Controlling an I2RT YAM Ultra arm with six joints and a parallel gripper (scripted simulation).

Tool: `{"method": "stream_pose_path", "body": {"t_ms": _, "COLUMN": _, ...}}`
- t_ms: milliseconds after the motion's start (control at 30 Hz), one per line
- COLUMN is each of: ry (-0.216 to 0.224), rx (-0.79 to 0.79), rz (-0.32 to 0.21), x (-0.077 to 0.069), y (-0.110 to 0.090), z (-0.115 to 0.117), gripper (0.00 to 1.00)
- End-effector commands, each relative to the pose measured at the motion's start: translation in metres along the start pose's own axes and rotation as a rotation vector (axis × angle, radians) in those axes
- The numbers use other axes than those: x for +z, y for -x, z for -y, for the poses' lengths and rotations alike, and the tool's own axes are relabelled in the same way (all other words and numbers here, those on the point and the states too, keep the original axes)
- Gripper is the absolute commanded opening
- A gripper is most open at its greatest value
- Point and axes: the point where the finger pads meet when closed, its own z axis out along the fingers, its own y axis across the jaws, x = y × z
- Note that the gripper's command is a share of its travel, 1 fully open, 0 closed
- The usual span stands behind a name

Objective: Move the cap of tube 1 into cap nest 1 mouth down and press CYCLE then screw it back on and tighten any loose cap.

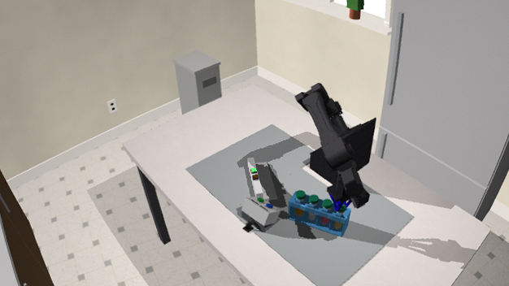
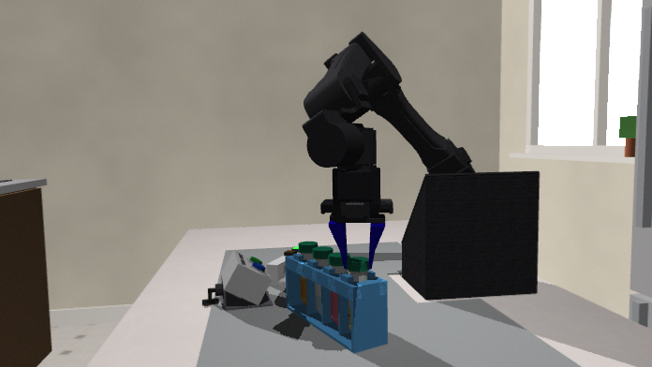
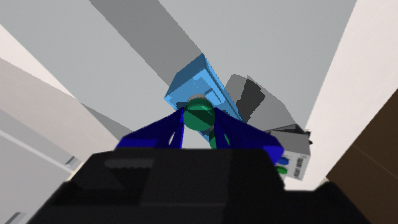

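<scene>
Now the claw [image 2: 358, 267] points straight down over the blue rack [image 2: 365, 304] on the worktop [image 2: 155, 309]. Its two blue fingers [image 2: 340, 243] are pinching the green cap [image 2: 360, 265] of the end tube, the one nearest the arm's black base [image 2: 473, 234]. I think that is tube 1. The cap sits on its tube, not in the tray. The wrist view shows it from above, with the cap [image 3: 198, 112] held tight between the fingers.

The other three caps [image 2: 322, 252] sit on their tubes in a row. Nothing touches them.

A small green light [image 1: 254, 170] seems to glow on the long box behind the rack. If so, the wait is over, and the job in hand is likely screwing the cap back on.

Next, the claw should turn the cap until it stops. A soft push down may help. Then it must let go, lift up, and go press the green key on the gray key box [image 2: 245, 281].
</scene>
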Motion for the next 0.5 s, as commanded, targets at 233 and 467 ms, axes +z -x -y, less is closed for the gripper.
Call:
{"method": "stream_pose_path", "body": {"t_ms": 233, "ry": -0.007, "rx": 0.066, "rz": 0.013, "x": -0.0054, "y": 0.0022, "z": 0.0018, "gripper": 0.00}}
{"method": "stream_pose_path", "body": {"t_ms": 467, "ry": -0.006, "rx": 0.300, "rz": 0.014, "x": -0.0050, "y": 0.0022, "z": 0.0018, "gripper": 0.00}}
